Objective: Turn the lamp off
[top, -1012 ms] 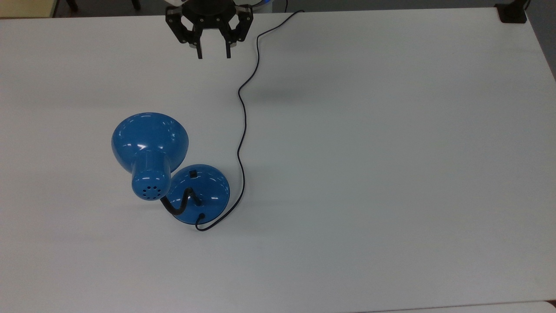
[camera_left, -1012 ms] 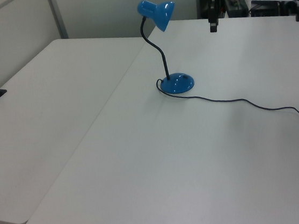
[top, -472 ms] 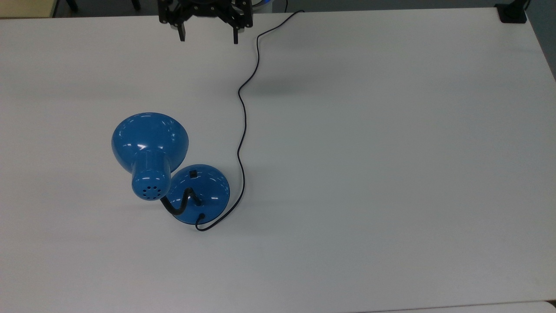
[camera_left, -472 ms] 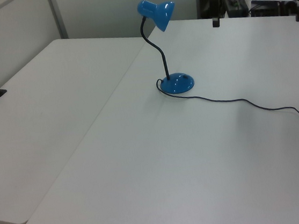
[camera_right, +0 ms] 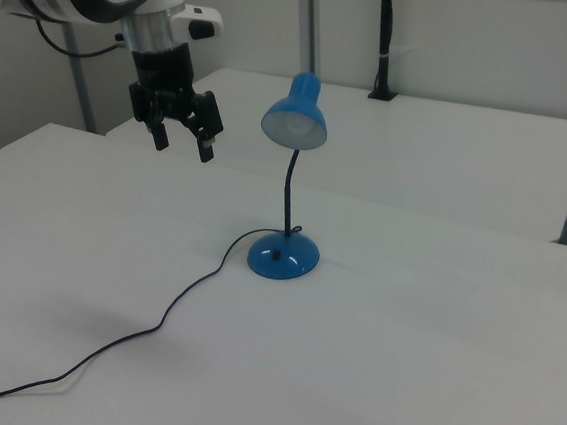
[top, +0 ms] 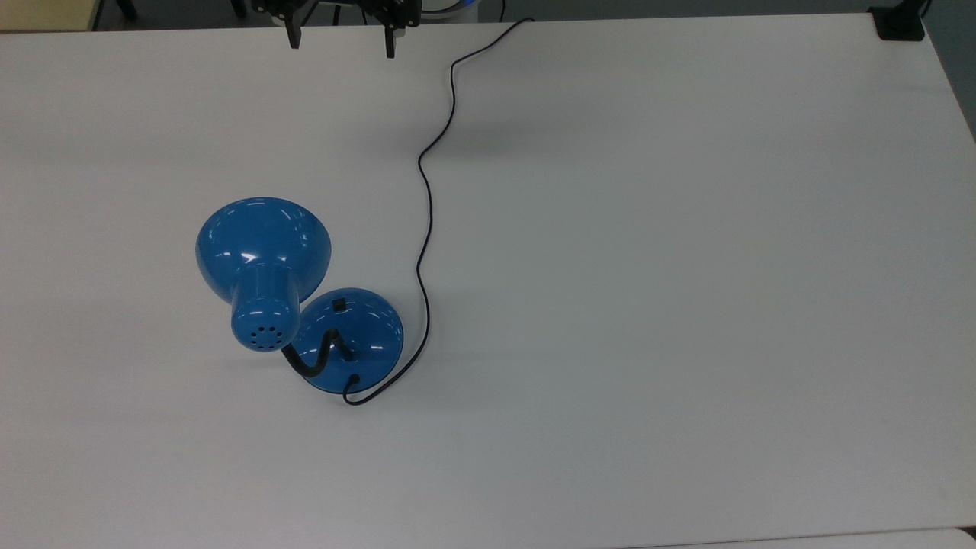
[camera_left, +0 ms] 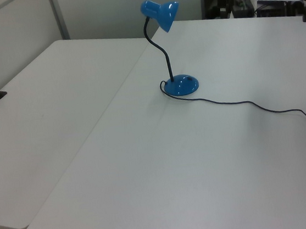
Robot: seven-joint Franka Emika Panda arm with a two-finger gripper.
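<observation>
- Since a second ago, the gripper (top: pixel 340 47) has pulled back toward the top view's upper edge and its fingers (top: pixel 293 38) have spread wider; the lamp (top: pixel 297 297) has not shifted.
- Top view: the fingers stand well apart, holding nothing, over the far rim of the white counter (top: pixel 686 267). The lamp sits well apart from them, toward the top view's lower left, with a small black switch (top: pixel 338 306) on its base. Its cord (top: pixel 425 229) snakes up the counter to the far edge.
- Left view: the lamp (camera_left: pixel 171 51) stands upright near the seam between two counters; a dark shape at the far edge is perhaps the arm, hard to tell.
- Right view: the gripper (camera_right: pixel 181 142) hangs in the air to the right view's left of the shade (camera_right: pixel 296 115), fingers apart, touching nothing.
</observation>
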